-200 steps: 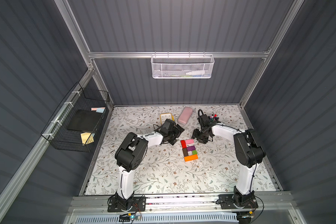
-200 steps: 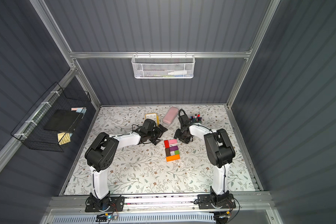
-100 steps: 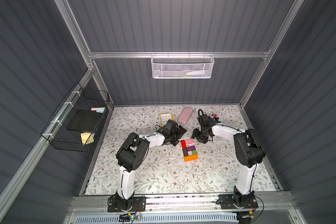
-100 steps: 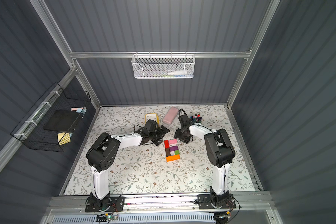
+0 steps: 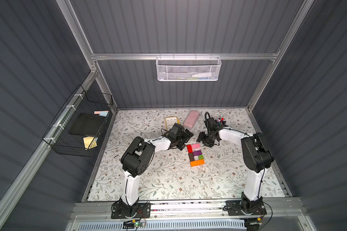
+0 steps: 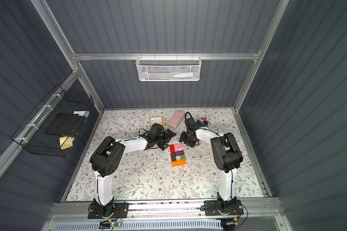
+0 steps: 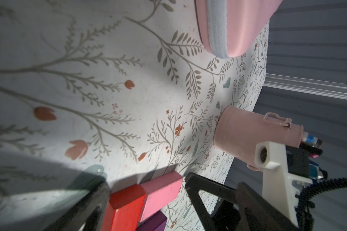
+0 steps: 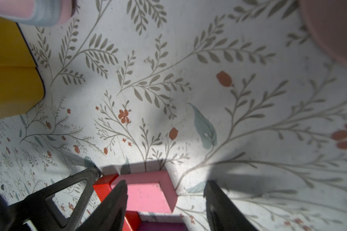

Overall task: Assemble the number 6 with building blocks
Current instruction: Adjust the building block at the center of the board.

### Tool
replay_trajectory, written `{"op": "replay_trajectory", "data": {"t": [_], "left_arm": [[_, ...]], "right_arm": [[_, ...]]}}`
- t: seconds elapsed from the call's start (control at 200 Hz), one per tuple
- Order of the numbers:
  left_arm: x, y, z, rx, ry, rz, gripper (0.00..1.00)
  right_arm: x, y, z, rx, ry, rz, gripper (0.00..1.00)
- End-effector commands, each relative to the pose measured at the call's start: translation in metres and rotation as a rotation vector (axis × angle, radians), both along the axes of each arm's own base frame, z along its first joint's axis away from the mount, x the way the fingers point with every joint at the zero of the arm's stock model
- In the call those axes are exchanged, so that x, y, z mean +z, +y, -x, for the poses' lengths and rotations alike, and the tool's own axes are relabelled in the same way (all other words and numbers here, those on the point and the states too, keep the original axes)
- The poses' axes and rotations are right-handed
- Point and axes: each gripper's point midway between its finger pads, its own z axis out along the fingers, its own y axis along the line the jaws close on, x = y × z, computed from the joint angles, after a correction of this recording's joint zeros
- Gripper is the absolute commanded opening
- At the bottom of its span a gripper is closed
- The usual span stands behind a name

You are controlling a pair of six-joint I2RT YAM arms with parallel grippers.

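As seen from above, left of the blocks: left gripper (image 5: 185,141), spread open, empty. Only in right wrist view: one left fingertip (image 8: 90,176) at red block (image 8: 103,187) corner, contact unclear. Centre: number 6 (image 5: 195,155) flat on mat (image 5: 168,180), whole in both top views, cropped to red, pink block (image 8: 146,192), purple block (image 8: 162,227) in wrist views. Right: right gripper (image 5: 203,142), fingers apart, pink end in the gap, unclamped. Digit's top between both grippers.

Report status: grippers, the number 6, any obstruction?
Left gripper open, left of the blocks. Right gripper open beside pink block. Number 6 looks assembled. Pink case apart.
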Motion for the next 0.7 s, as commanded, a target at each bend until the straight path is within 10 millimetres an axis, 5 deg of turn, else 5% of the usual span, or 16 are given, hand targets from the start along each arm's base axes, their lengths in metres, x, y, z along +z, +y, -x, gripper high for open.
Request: {"op": "replay_trajectory", "data": {"t": [0.0,0.695], "left_arm": [[-0.018,0.000,0.005,-0.002,0.041,-0.038,1.00],[-0.017,-0.004,0.003,-0.018,0.041,-0.043,1.00]], "right_arm": [[-0.013,-0.002,0.006,0.000,0.036,0.001,0.63],[-0.013,0.010,0.009,0.030,0.046,-0.066,0.63]]}}
